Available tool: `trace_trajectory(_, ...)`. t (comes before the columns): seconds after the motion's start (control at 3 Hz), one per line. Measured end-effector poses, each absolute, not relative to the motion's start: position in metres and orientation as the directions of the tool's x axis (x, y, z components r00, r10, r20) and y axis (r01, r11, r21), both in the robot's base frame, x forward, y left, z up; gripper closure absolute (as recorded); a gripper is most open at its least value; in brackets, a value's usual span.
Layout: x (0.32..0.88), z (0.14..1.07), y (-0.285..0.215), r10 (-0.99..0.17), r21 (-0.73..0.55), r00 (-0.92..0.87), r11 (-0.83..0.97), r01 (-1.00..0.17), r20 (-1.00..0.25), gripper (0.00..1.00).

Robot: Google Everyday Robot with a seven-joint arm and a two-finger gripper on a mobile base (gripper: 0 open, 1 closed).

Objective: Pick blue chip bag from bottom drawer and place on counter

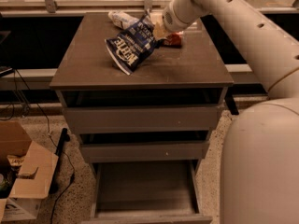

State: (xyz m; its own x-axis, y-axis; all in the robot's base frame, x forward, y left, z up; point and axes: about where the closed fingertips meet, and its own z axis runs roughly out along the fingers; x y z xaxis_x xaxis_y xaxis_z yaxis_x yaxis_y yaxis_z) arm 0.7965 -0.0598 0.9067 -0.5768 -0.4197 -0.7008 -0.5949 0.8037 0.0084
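Note:
The blue chip bag (134,45), dark navy with white "Kettle" lettering, hangs tilted over the counter (187,69), its lower corner at or just above the surface. My gripper (155,31) is at the bag's upper right corner, opening to release the bag, with the white arm reaching in from the upper right. The bottom drawer (145,190) stands pulled open below the cabinet, and its inside shows bare.
A clear plastic bottle (122,18) lies at the back of the counter. A red can (174,40) sits behind the gripper. The two upper drawers (140,120) are slightly open. A cardboard box (23,181) and a black cable lie on the floor at left.

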Motion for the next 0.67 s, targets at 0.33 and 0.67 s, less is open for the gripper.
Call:
trace_trajectory(0.33, 0.7984, 0.9079, -0.0599, -0.42, 0.008, -0.576, 0.804, -0.595, -0.702, 0.17)
trace_trajectory(0.67, 0.7987, 0.9047, -0.058, -0.422, 0.01, -0.577, 0.802, -0.597, -0.699, 0.0)
